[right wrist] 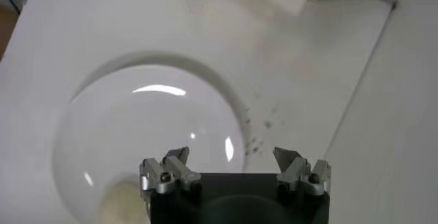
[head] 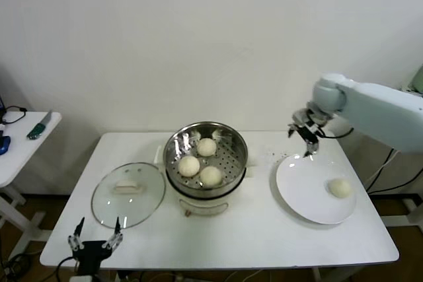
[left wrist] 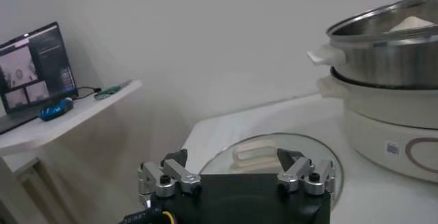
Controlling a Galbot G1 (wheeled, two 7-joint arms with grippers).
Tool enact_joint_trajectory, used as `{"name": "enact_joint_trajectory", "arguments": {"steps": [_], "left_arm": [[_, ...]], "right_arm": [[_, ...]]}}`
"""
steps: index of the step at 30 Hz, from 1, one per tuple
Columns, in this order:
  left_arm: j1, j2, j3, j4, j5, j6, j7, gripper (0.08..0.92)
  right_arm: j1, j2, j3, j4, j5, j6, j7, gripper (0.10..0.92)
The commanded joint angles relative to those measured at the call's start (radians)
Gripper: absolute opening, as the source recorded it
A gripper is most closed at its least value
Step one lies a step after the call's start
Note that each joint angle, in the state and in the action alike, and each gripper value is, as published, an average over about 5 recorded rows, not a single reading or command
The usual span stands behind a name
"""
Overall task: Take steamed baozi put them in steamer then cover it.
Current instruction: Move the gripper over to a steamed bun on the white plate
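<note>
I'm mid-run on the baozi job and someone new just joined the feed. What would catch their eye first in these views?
Probably the shiny steamer at the table's centre, uncovered, with three baozi inside. Next, the right gripper, open, above the far edge of the white plate, where one last bun lies. The glass cover lies flat left of the steamer, the open left gripper at the near edge by it.

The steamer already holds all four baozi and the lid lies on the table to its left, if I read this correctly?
Not quite: the steamer holds three baozi; the fourth sits on the plate, as the head view shows. The lid does lie on the table to its left.
</note>
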Motion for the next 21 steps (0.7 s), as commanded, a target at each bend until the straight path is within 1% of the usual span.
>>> {"name": "enact_joint_trajectory", "arguments": {"steps": [1,7,21], "left_arm": [[-0.003,-0.005,-0.010,-0.009,0.006,0.016,0.004,0.823],[-0.004,-0.017,-0.005,-0.003,0.017,0.020,0.003,0.823],[-0.016,-0.023,-0.002,0.005,0.024,0.034,-0.002,0.823]], "right_arm": [[-0.351,-0.172,0.299,-0.115,-0.208,-0.036,0.005,0.823],[-0.461,-0.146,0.408,-0.200,-0.277,0.006,-0.002,0.823],[-0.503,-0.073,0.472,-0.310,-0.314,0.034,-0.005,0.823]]}}
